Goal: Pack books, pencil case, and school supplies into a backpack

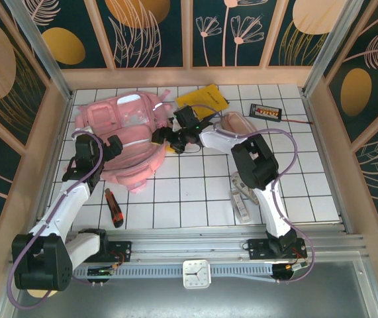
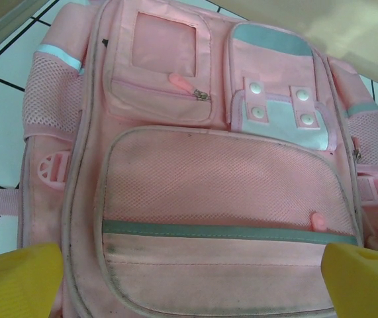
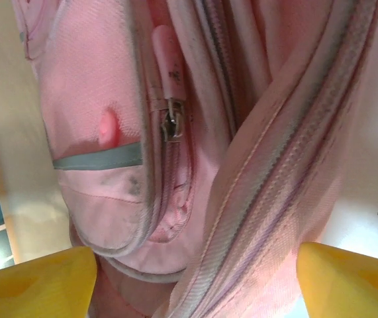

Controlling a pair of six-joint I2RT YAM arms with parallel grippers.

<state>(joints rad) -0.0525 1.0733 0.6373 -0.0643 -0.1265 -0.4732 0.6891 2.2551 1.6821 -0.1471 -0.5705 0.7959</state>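
The backpack (image 1: 119,122) lies at ten o'clock on the surface (image 1: 175,192). It looks soft and floppy, so it may sag. The left claw (image 2: 189,285) and right claw (image 3: 189,281) are wide open, holding nothing. Grab the pink zipper pull (image 3: 169,69).

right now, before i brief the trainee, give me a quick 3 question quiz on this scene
1. True or false: the yellow book already lies inside the backpack.
2. Which thing lies on the tiles beside the left arm, nearer the bases than the backpack? A scissors, B the utility knife, C the yellow book.
3. Fill in: in the right wrist view the right fingers stand ____ (open or shut), with backpack fabric between them.

Key: 1 false, it lies on the tiles beside the backpack. 2 B. 3 open.
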